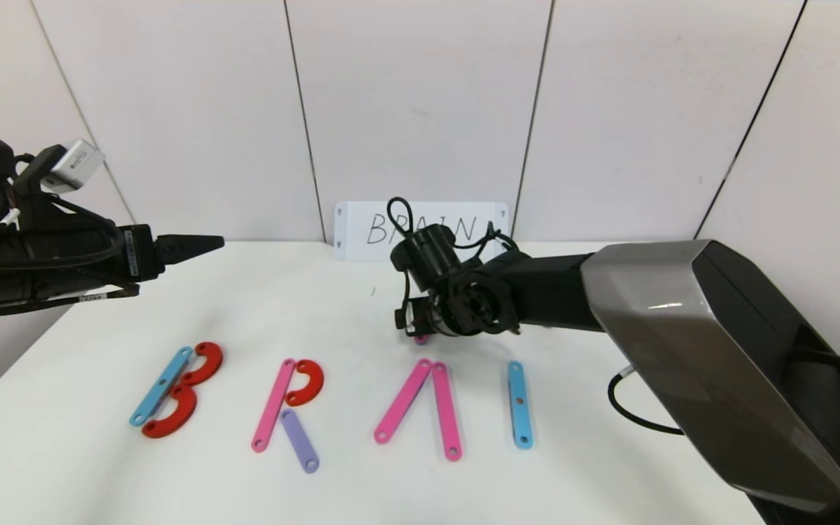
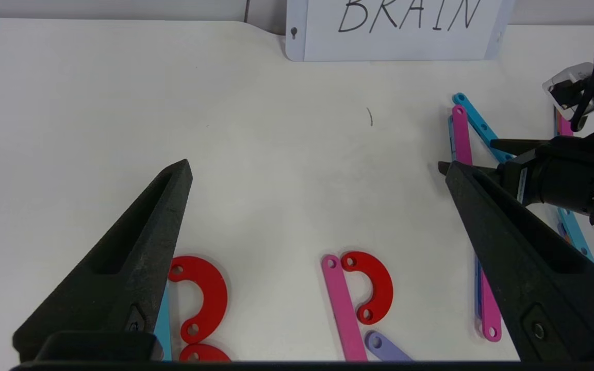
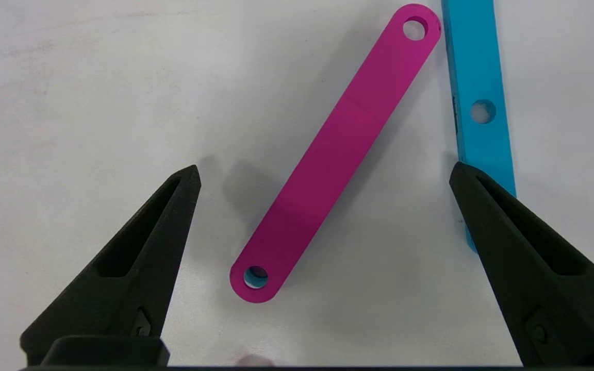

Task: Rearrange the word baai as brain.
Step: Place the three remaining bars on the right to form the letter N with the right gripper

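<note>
Spread wide and empty, the right pincer [image 3: 323, 180] is held over a magenta strip [image 3: 335, 154] behind the word [image 1: 332, 397], near the card [image 1: 420, 230]; the adjacent blue strip [image 3: 477, 103] could be clipped. Left pincer [image 2: 317, 170] is parked agape.

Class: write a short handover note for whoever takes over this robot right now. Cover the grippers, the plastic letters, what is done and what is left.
Left gripper: open, empty, held above the table's left side.
Right gripper: open, empty, pointing down behind the letter row, over a loose pink strip, with a loose blue strip beside it.
Letters, left to right: B, R, A, I.
Done: B, R and I are built.
Left: the A has no crossbar, and there is no N after the I. The loose strips look meant for these.
</note>
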